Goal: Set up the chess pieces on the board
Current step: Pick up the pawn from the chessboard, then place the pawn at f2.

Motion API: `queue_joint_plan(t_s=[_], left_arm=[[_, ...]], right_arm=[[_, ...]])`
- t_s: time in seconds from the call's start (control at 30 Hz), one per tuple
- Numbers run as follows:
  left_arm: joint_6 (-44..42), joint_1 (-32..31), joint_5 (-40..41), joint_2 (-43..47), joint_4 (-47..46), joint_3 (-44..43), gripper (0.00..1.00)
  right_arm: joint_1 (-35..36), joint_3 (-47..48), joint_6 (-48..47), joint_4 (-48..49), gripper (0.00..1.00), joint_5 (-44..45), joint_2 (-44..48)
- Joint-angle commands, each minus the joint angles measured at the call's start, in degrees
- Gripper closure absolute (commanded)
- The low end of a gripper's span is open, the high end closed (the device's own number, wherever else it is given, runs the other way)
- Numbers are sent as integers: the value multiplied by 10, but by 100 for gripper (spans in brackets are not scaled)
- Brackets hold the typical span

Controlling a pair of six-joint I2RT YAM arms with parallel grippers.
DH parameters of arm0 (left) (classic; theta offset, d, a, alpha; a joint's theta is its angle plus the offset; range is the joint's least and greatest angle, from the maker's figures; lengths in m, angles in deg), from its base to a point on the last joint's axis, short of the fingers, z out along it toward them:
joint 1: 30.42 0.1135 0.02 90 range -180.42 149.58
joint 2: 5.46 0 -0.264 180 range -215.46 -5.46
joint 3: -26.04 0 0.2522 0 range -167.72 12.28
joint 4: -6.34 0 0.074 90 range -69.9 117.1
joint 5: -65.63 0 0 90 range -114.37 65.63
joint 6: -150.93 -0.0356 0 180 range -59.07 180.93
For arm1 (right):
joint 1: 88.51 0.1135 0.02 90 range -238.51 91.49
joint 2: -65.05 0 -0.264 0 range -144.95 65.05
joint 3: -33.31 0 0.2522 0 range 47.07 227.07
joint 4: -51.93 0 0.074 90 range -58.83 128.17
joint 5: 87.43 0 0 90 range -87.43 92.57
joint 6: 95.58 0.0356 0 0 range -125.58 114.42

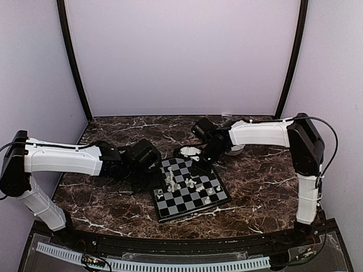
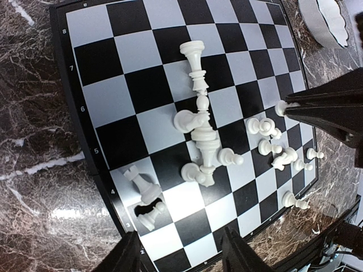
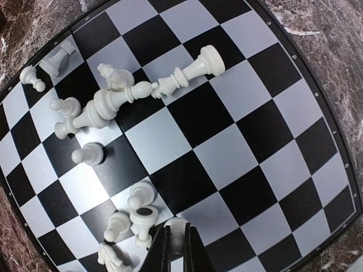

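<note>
The black and silver-grey board lies at the table's middle, with several cream-white chess pieces on it, some of them toppled in a heap. My right gripper is over the board's far side, shut on a small white pawn. In the left wrist view its fingertips pinch that pawn. My left gripper is open and empty above the board's edge. A rook and a pawn lie just ahead of it. In the top view the left gripper is at the board's left corner.
A white scalloped bowl stands on the dark marble tabletop just beyond the board, under the right arm; it also shows in the left wrist view. Purple walls enclose the table on three sides.
</note>
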Motion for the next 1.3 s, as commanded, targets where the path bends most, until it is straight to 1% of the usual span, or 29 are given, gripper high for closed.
queue_joint_plan(t_s=[0.0, 0.17, 0.37, 0.63, 0.93, 1.1, 1.27], left_arm=[[-7, 3, 5, 2, 8, -10, 49], [-12, 3, 1, -9, 7, -21, 49], [-12, 3, 0, -13, 5, -25, 49], [-9, 3, -1, -3, 10, -15, 49], [-3, 3, -2, 7, 9, -1, 49], [-3, 3, -2, 7, 5, 3, 49], [-6, 3, -4, 2, -1, 3, 49]], right_arm=[[-3, -32, -21, 13, 98, 7, 84], [-1, -114, -54, 3, 98, -51, 148], [11, -174, -77, -3, 98, -70, 167], [26, -188, -62, 19, 98, -51, 146], [33, -178, -47, 33, 97, -19, 114], [34, -174, -46, 34, 95, -10, 105], [34, -171, -48, 33, 89, -3, 102]])
